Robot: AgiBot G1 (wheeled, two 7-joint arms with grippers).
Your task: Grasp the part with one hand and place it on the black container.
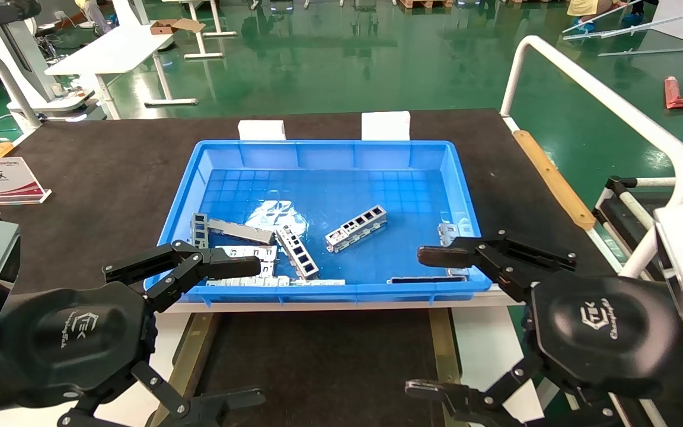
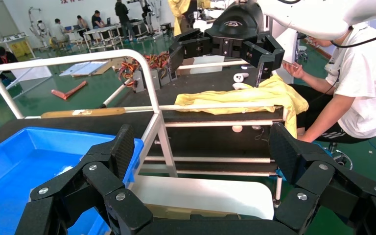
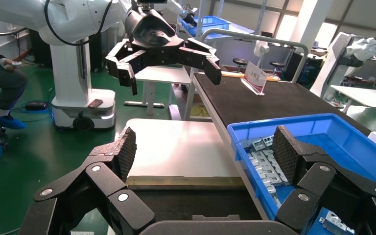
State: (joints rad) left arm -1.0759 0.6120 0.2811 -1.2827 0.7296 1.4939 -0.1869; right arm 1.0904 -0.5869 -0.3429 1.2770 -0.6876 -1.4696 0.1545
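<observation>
Several silver-grey ladder-like parts lie in the blue bin [image 1: 329,160]. One part [image 1: 356,228] lies alone near the bin's middle, another [image 1: 297,252] beside a pile at the front left. The parts also show in the right wrist view [image 3: 267,161]. The black container [image 1: 318,362], with brass side rails, sits in front of the bin, between my two grippers. My left gripper [image 1: 261,331] is open and empty over the container's left side. My right gripper [image 1: 414,322] is open and empty over its right side. Neither touches a part.
A sign stand [image 1: 0,181] is on the black table at the far left. A white tube rail [image 1: 602,101] and a wooden strip [image 1: 552,178] run along the right. Two white blocks [image 1: 384,126] stand behind the bin. A person [image 2: 357,98] sits beyond the rail.
</observation>
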